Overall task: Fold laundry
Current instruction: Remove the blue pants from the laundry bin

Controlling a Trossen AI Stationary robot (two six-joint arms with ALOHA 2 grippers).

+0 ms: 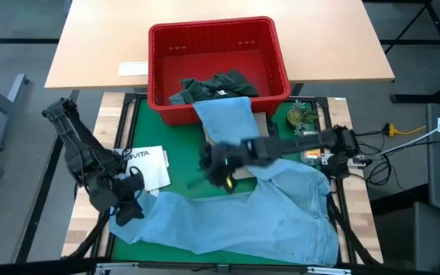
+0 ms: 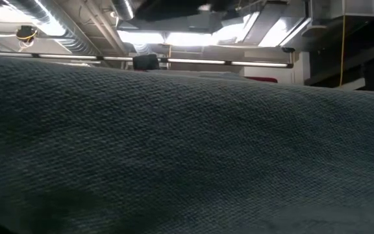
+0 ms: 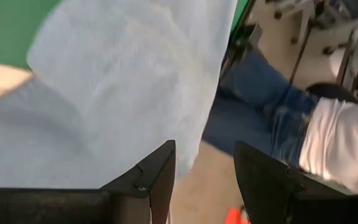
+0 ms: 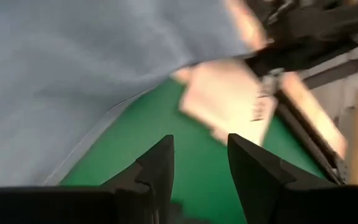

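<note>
- Light blue garment [image 1: 281, 206]: spread on the green surface [image 1: 147, 114]. Its main body runs from near the left gripper [image 1: 128, 208] across to the right near corner, and one long narrow part [image 1: 228, 118] climbs from there up to the front rim of the red basket [image 1: 159, 53], so the cloth forms a bent shape with two long axes.
- Texture: soft, pale, finely woven, with shallow folds. In the low view the weave fills nearly the whole frame [image 2: 187, 149].
- Dark green-grey garment [image 1: 220, 84]: crumpled inside the red basket, touching the top end of the light blue part.
- Left gripper: at the left near end of the light blue garment. In its wrist view the fingers [image 3: 157, 180] stand apart, with the cloth edge beside one of them; no grip can be confirmed.
- Right gripper [image 1: 220, 164]: over the middle of the surface, beside the narrow part, fingers [image 4: 160, 165] parted over bare green mat with nothing between them.
- White tote bag [image 1: 150, 164]: lies flat beside the left gripper.
- Surroundings: a pale wooden table [image 1: 90, 46] carries the basket's far part; ceiling lights and ducts [image 2: 76, 26] show in the low view. A seated person's jeans [image 3: 260, 106] appear beyond the surface edge.
</note>
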